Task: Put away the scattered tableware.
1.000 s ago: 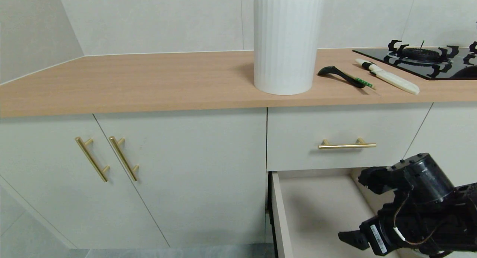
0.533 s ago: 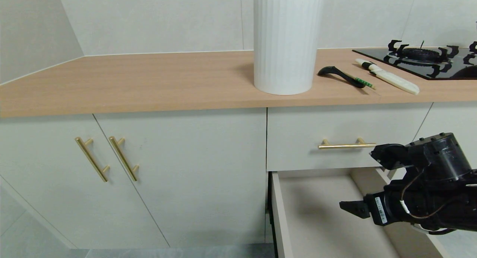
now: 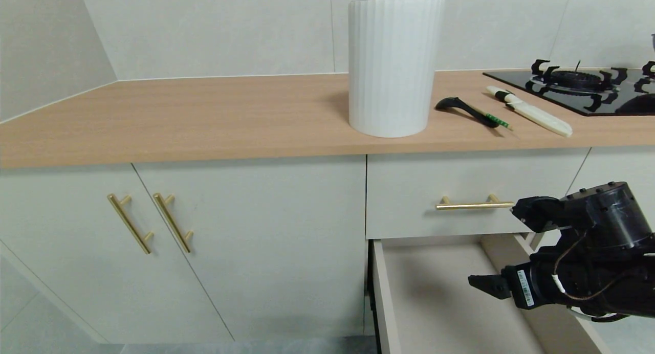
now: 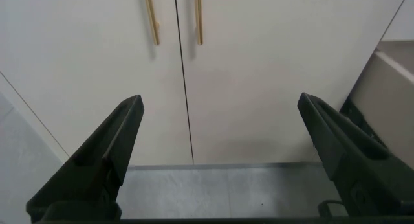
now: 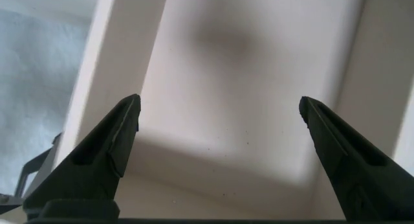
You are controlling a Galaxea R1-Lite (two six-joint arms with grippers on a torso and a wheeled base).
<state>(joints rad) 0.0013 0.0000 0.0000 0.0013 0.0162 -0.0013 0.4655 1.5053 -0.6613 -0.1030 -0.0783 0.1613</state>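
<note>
Hovering over open drawer [image 3: 381, 297]: right end effector [image 3: 494, 244], spread wide, empty.
Facing cupboard doors [image 4: 259, 88]: left end effector [image 4: 220, 104], spread wide, empty.
Tableware: black spoon [image 3: 463, 107] and white knife [image 3: 532, 113] on worktop [image 3: 204, 118], beside white canister [image 3: 391, 67].

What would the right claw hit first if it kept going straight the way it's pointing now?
Most likely the bare floor of the open drawer. The right claw, open, points down into it with nothing in the way, though depth is hard to judge.
</note>
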